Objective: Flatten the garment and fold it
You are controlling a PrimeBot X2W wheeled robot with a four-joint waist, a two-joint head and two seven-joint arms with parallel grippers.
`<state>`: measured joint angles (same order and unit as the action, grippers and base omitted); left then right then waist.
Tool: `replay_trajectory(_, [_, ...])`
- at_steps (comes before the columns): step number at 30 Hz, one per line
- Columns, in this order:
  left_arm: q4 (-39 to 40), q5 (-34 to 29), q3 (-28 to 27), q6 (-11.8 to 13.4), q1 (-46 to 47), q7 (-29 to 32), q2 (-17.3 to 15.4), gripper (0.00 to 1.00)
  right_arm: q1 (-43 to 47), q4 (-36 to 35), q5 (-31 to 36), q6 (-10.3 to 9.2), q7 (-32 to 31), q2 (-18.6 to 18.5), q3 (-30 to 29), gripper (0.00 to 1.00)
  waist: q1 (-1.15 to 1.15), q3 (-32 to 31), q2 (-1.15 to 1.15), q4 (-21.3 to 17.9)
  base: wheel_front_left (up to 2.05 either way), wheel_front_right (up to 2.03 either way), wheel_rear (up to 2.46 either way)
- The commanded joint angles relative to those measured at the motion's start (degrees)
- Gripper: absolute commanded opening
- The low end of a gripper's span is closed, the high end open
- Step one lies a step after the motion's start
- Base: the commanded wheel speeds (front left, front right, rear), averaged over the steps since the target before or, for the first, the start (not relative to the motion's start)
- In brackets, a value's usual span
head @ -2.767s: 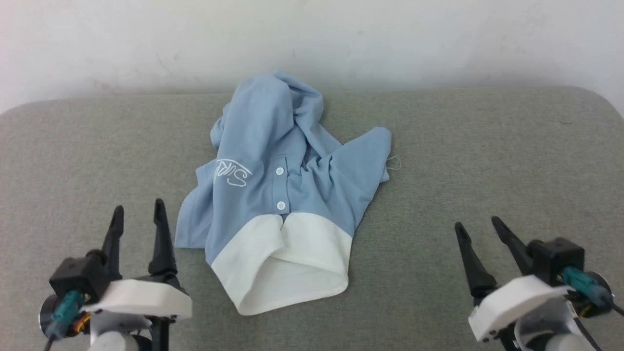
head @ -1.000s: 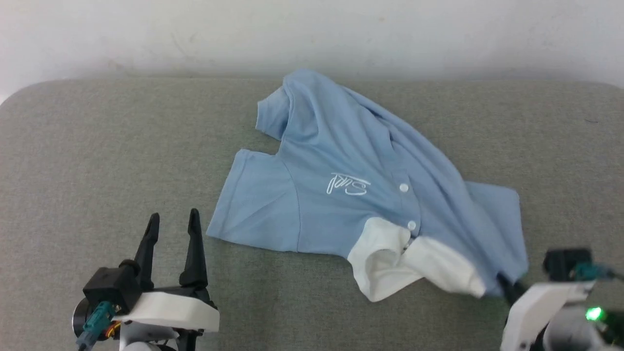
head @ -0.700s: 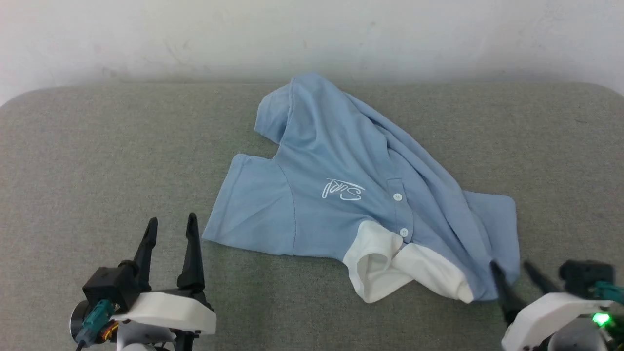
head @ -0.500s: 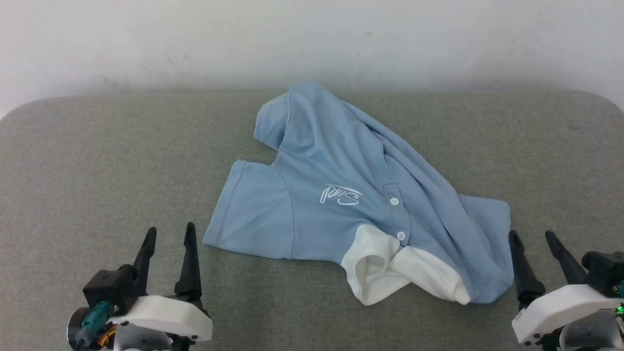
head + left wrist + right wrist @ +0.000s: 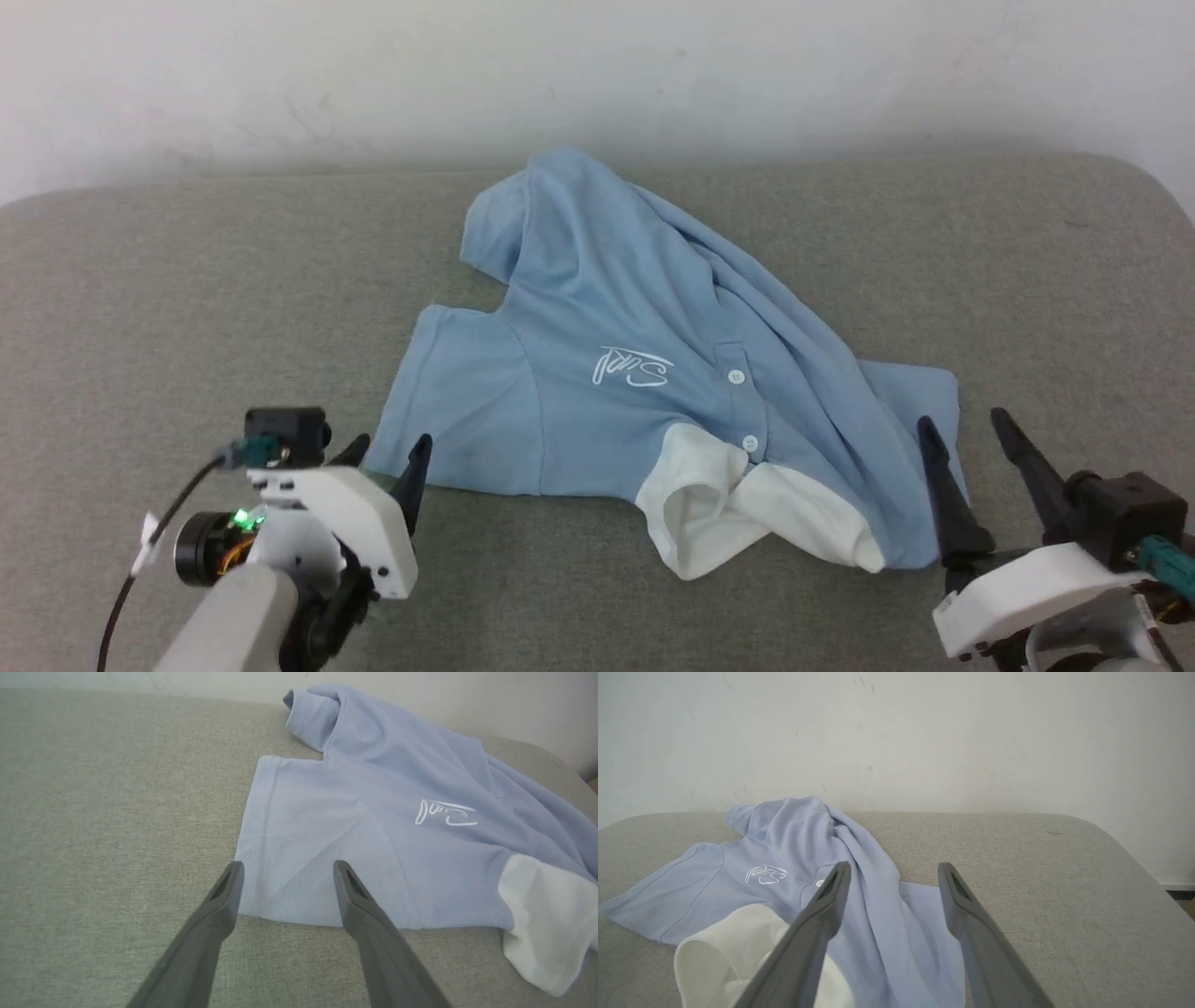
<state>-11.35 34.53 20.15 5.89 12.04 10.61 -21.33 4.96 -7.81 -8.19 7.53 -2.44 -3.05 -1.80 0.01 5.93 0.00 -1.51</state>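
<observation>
Head view: garment (image 5: 597, 308) rumpled, white collar (image 5: 738, 509) nr front.

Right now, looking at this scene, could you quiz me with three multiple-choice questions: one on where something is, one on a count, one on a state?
1. Where on the garment is its white collar?
A. At the far end, away from the robot
B. At the near edge, toward the robot
C. Tucked out of sight underneath

2. How many white buttons show on its front?
A. One
B. Two
C. Four

3. How is the right gripper?
A. Open, holding nothing
B. Shut on the collar
C. Shut on a button

Answers:
1 B: in the head view the collar lies at the garment's near edge.
2 B: two buttons sit one below the other.
3 A: its jaws stand apart with nothing clamped between them.
</observation>
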Motion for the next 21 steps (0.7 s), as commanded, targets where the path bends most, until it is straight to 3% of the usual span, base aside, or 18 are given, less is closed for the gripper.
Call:
replay_trajectory(1, [-2.15, 0.73, 0.55, -0.93, 2.01, 1.84, -0.20, 1.00, -0.48, -0.10, 0.11, -0.04, 0.14, 0.16, 0.36, 1.00, -0.01, 1.09, 0.00, -1.08, 0.00, 0.00, 0.00])
replay_trajectory(6, [-12.19, 1.99, 2.64, -3.63, 7.77, 9.09, -0.39, 1.00, -0.97, 0.65, -0.52, -0.04, 0.09, 0.17, 1.43, 1.00, -0.01, 2.09, 0.00, -2.57, 0.00, 0.00, 0.00])
replay_trajectory(11, [-20.08, 1.15, 6.10, -4.59, 10.66, 17.28, -0.96, 1.00, -1.22, 1.56, -0.97, -0.04, 0.13, 0.17, 1.28, 1.00, -0.01, 2.36, 0.00, -3.58, 0.00, 0.00, 0.00])
replay_trajectory(13, [-22.13, 0.13, 7.67, -4.21, 11.16, 20.33, -1.34, 1.00, -1.21, 1.75, -1.28, -0.04, 0.12, 0.17, 0.94, 1.00, -0.01, 2.38, 0.00, -3.85, 0.00, 0.00, 0.00])
replay_trajectory(17, [-24.33, -3.38, 8.96, -0.56, 12.04, 20.74, -2.96, 1.00, -1.25, 1.81, -1.87, -0.04, 0.08, 0.17, 0.30, 1.00, -0.01, 2.54, 0.00, -4.22, 0.00, 0.00, 0.00])
replay_trajectory(19, [-25.18, -2.77, 9.35, -1.11, 11.67, 22.36, -2.78, 1.00, -1.11, 1.85, -2.09, -0.04, -0.02, 0.17, 0.09, 1.00, -0.01, 2.52, 0.00, -4.19, 0.00, 0.00, 0.00])
replay_trajectory(20, [-25.35, -2.87, 9.83, -1.47, 11.58, 23.05, -2.88, 0.82, -1.01, 1.83, -2.14, -0.04, -0.09, 0.17, 0.05, 1.00, -0.01, 2.51, 0.00, -4.21, 0.00, 0.00, 0.00])
replay_trajectory(21, [-25.44, -2.60, 10.18, -2.05, 11.37, 23.79, -2.72, 0.40, -0.95, 1.85, -2.27, -0.04, -0.13, 0.17, 0.02, 1.00, -0.01, 2.51, 0.00, -4.20, 0.00, 0.00, 0.00])
